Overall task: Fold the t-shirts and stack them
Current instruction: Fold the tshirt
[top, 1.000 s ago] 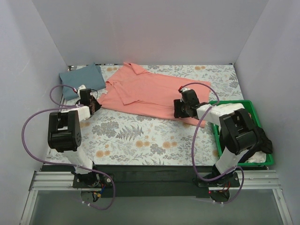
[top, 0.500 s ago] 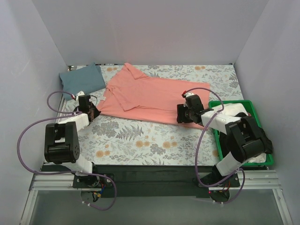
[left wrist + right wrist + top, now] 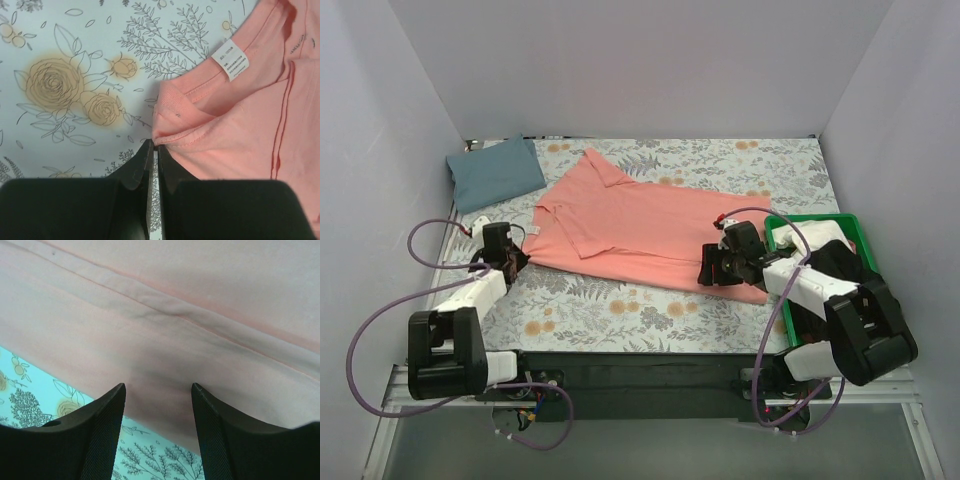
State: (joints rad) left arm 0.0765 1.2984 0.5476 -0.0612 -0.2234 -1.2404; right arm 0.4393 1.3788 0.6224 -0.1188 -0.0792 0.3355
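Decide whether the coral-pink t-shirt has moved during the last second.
Yes: the coral-pink t-shirt has slid toward the near side, away from the folded blue-grey t-shirt, which stayed put.

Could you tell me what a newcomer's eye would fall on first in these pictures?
A large coral-pink t-shirt lies spread across the middle of the floral-print cloth. The left gripper is pinched shut on the shirt's edge at the left side, while the right gripper stands open over the hem at the right. A folded blue-grey t-shirt sits in the far left corner.
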